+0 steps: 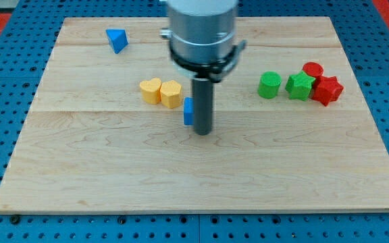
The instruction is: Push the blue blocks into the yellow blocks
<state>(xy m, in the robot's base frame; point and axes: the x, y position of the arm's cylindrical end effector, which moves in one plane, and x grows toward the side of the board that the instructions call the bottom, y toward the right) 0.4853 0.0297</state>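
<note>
Right in the middle of the wooden board, my tip sits against the right side of a small blue block, which is mostly hidden behind the rod, so I can't make out its shape. No jaws on this thing, it's just a plain rod, nothing to open or pinch.

Looks like I'm mid-push on this first blue one. It's just beside the two yellow blocks, the yellow heart and the yellow one next to it, slightly below and to their right, maybe not quite touching. Next move, I reckon, is a short shove toward the view's upper left without scattering the yellows.

Farther back near the view's top left is the blue triangle block, well apart from everything and untouched. That one needs a long push down and right.
</note>
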